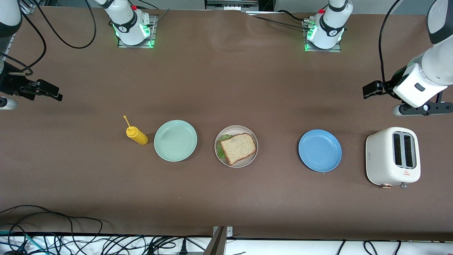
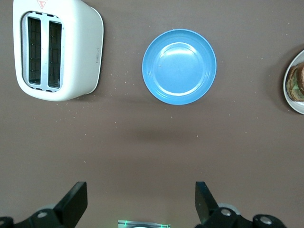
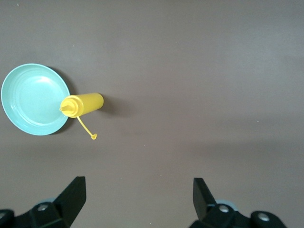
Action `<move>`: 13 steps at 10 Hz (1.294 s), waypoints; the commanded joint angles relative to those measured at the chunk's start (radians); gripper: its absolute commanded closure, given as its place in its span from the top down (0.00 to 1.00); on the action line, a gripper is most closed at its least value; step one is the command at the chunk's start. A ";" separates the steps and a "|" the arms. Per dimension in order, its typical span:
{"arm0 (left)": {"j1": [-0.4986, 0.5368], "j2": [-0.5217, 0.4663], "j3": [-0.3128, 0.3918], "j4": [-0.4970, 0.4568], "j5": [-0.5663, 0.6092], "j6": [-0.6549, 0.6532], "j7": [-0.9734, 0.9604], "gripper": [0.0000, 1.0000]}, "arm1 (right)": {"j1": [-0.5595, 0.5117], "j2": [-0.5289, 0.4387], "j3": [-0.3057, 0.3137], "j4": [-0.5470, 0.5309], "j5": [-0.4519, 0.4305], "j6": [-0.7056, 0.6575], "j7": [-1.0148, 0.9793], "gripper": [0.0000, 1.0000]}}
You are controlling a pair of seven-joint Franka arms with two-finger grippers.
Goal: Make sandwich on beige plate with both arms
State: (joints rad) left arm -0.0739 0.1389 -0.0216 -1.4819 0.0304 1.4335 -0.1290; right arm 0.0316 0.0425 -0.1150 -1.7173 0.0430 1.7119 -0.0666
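Note:
The sandwich (image 1: 238,148) lies on the beige plate (image 1: 247,161) in the middle of the table: a brown bread slice on top, green lettuce (image 1: 221,150) poking out at the edge toward the right arm's end. Its edge also shows in the left wrist view as the sandwich (image 2: 298,81) on the plate (image 2: 290,97). My left gripper (image 1: 372,89) hangs open and empty above the table at the left arm's end, over bare table beside the toaster; its fingertips (image 2: 76,199) stand wide apart. My right gripper (image 1: 44,92) hangs open and empty over the right arm's end of the table.
A mint-green plate (image 1: 175,140) and a yellow squeeze bottle (image 1: 137,135) lying on its side sit toward the right arm's end. A blue plate (image 1: 320,150) and a white toaster (image 1: 393,157) sit toward the left arm's end. Cables run along the table's edge nearest the front camera.

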 commanded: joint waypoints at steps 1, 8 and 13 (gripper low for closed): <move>0.002 -0.024 -0.006 0.011 0.029 -0.031 0.037 1.00 | 0.016 -0.004 0.005 0.027 -0.011 -0.043 0.022 1.00; 0.006 -0.027 -0.004 0.011 -0.016 -0.047 0.037 1.00 | 0.053 -0.016 0.047 0.027 -0.044 -0.038 0.140 1.00; 0.006 -0.045 -0.006 -0.008 -0.020 -0.041 0.035 1.00 | 0.048 -0.007 0.043 0.054 -0.051 -0.029 0.125 1.00</move>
State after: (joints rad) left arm -0.0739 0.1158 -0.0254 -1.4812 0.0275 1.4069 -0.1115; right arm 0.0777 0.0322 -0.0764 -1.6907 0.0120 1.6985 0.0430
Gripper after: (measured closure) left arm 0.000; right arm 0.000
